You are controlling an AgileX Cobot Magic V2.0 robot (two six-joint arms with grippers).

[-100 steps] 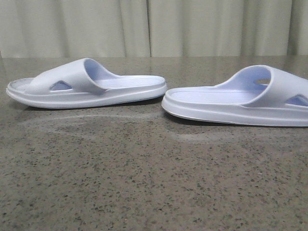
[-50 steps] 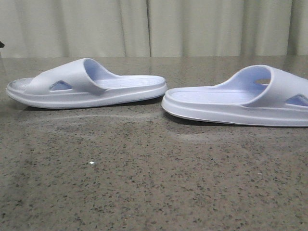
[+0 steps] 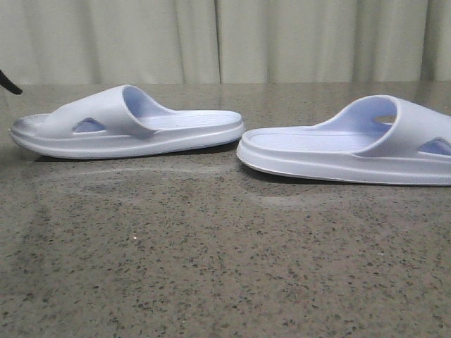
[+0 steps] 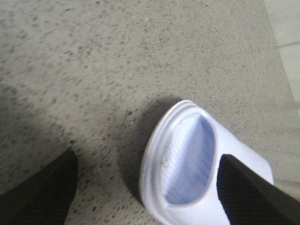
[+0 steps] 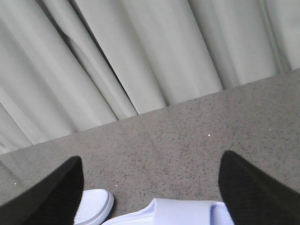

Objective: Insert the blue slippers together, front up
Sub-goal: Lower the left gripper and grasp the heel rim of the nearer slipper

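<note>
Ribbed foam blue slippers [image 3: 127,123] – speckled stone table [image 3: 211,267]

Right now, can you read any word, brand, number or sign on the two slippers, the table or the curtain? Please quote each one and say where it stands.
None can be read.
Left slipper: plain strap and sole, no mark visible.
Right slipper: plain as well; its underside is hidden.
Table: only speckled stone pattern.
Curtain: plain folds, no print.
The left wrist view is blurred, so a small moulded mark there could not be told.

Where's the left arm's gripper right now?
The left gripper hovers open over the toe end of the left-hand slipper; the front view shows only a dark tip at the far left edge.
</note>
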